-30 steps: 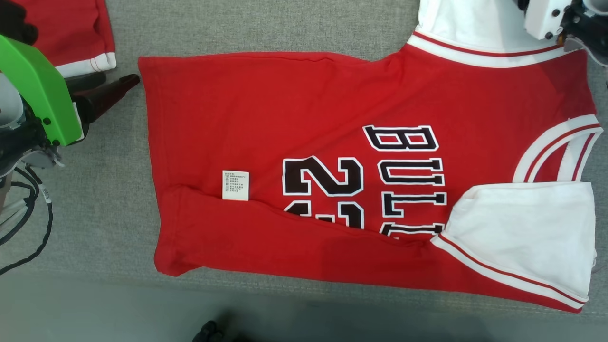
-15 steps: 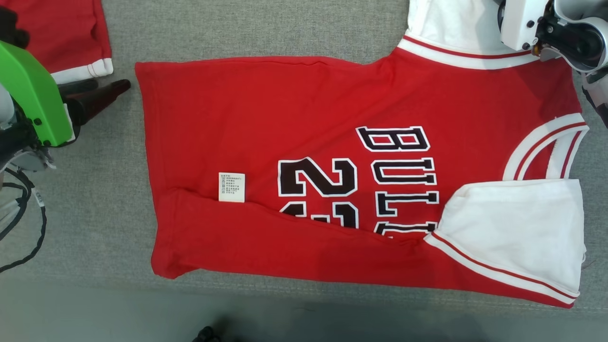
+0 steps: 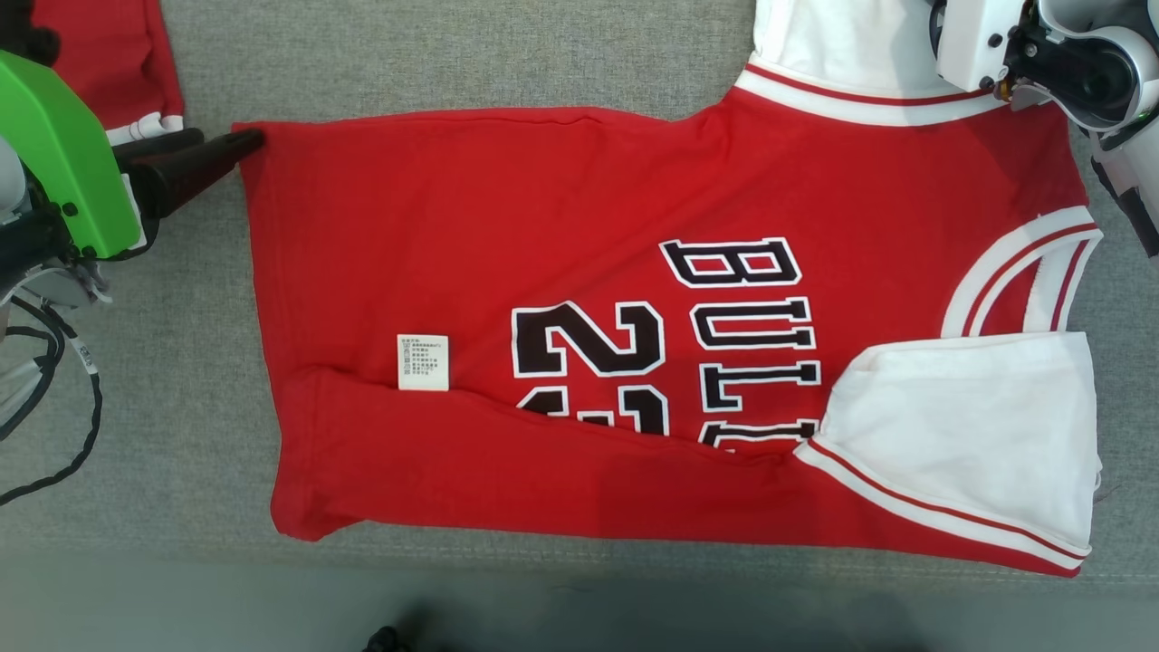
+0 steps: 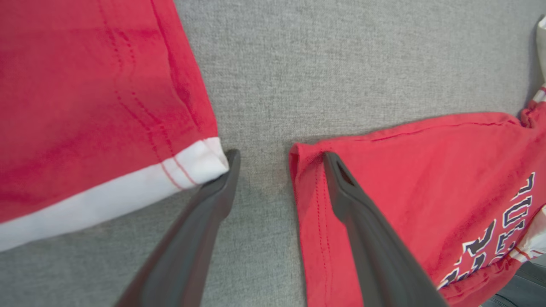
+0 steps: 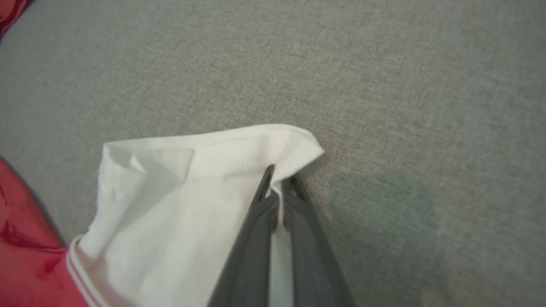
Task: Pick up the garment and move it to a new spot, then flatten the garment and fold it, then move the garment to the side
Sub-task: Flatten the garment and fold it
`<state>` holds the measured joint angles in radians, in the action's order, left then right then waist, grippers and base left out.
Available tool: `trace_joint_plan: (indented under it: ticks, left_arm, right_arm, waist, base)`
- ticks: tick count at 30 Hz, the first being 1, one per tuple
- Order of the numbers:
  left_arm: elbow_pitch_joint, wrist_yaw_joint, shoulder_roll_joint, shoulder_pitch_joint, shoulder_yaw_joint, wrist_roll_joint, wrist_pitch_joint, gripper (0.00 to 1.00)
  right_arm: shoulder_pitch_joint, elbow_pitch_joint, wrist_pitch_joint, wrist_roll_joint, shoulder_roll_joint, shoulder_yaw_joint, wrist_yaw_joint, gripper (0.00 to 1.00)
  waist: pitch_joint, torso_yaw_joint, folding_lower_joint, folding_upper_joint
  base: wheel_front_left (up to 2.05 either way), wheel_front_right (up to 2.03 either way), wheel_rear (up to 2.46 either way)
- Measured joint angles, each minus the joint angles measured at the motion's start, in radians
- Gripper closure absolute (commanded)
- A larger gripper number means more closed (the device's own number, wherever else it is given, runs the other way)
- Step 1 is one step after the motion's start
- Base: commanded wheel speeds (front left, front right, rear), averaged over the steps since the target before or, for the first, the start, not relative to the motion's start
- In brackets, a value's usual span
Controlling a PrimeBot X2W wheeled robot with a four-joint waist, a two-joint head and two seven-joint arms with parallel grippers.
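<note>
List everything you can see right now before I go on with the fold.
jersey: one, red with white sleeves and black lettering, laid out at centre
care label: one, white, on the jersey near its hem
second garment: one, red with white hem, far left
surface: one, grey fabric, under everything
cables: a few, black, left edge
dark object: one, black, bottom edge, unidentifiable
left end effector: one, dark fingers, open at the jersey's hem corner
right end effector: one, dark fingers, shut on the jersey's white sleeve
</note>
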<state>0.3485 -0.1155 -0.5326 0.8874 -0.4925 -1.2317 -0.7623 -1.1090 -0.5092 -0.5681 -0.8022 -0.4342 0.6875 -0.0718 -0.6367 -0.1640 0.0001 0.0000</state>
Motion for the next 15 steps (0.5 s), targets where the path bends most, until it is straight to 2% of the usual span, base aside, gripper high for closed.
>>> trace_joint_plan:
  ticks: [2, 4, 5, 6, 7, 9, 10, 11, 15]
  left_arm:
    - [0.000, 0.000, 0.000, 0.001, 0.000, -0.002, -0.003, 0.06]
    - [0.000, 0.000, -0.001, 0.003, 0.001, -0.002, -0.002, 0.22]
    - [0.000, 0.000, -0.001, 0.004, 0.000, -0.002, -0.002, 0.22]
    - [0.000, 0.000, -0.001, 0.004, 0.000, -0.002, -0.002, 0.31]
    - [0.000, 0.000, -0.001, 0.004, -0.001, -0.002, -0.002, 0.46]
    - [-0.001, 0.000, 0.001, 0.004, -0.002, -0.007, -0.002, 0.62]
    - [-0.001, -0.002, 0.006, 0.004, -0.001, -0.012, 0.003, 0.88]
    - [-0.001, -0.004, 0.012, 0.004, -0.002, -0.019, 0.004, 1.00]
    - [-0.007, -0.009, 0.027, 0.004, -0.009, -0.029, 0.004, 1.00]
  right_arm:
    - [-0.003, -0.006, 0.006, 0.000, 0.002, 0.001, -0.002, 1.00]
    - [-0.007, -0.012, 0.006, 0.000, 0.005, 0.002, -0.006, 1.00]
    - [-0.009, -0.015, 0.006, 0.000, 0.007, 0.002, -0.007, 1.00]
    - [-0.010, -0.017, 0.008, 0.000, 0.008, 0.002, -0.007, 1.00]
    - [-0.010, -0.018, 0.010, 0.000, 0.009, 0.003, -0.008, 1.00]
    - [-0.012, -0.023, 0.014, 0.000, 0.011, 0.005, -0.013, 1.00]
    - [-0.013, -0.025, 0.015, 0.000, 0.012, 0.006, -0.015, 1.00]
    - [-0.015, -0.028, 0.018, 0.000, 0.013, 0.006, -0.016, 1.00]
    - [-0.017, -0.040, 0.024, 0.000, 0.019, 0.009, -0.016, 1.00]
  waist:
    - [-0.001, 0.002, 0.0000, 0.0000]
    - [-0.002, 0.004, 0.0000, 0.0000]
    - [-0.003, 0.005, 0.0000, 0.0000]
    - [-0.003, 0.006, 0.0000, 0.0000]
    - [-0.004, 0.006, 0.0000, 0.0000]
    - [-0.005, 0.007, 0.0000, 0.0000]
    - [-0.005, 0.008, 0.0000, 0.0000]
    - [-0.005, 0.009, 0.0000, 0.0000]
    - [-0.004, 0.010, 0.0000, 0.0000]
  base:
    - [0.00, 0.00, 0.00]
    - [0.00, 0.00, 0.00]
    - [0.00, 0.00, 0.00]
    - [0.00, 0.00, 0.00]
    - [0.00, 0.00, 0.00]
    - [0.00, 0.00, 0.00]
    - [0.00, 0.00, 0.00]
    - [0.00, 0.00, 0.00]
    - [0.00, 0.00, 0.00]
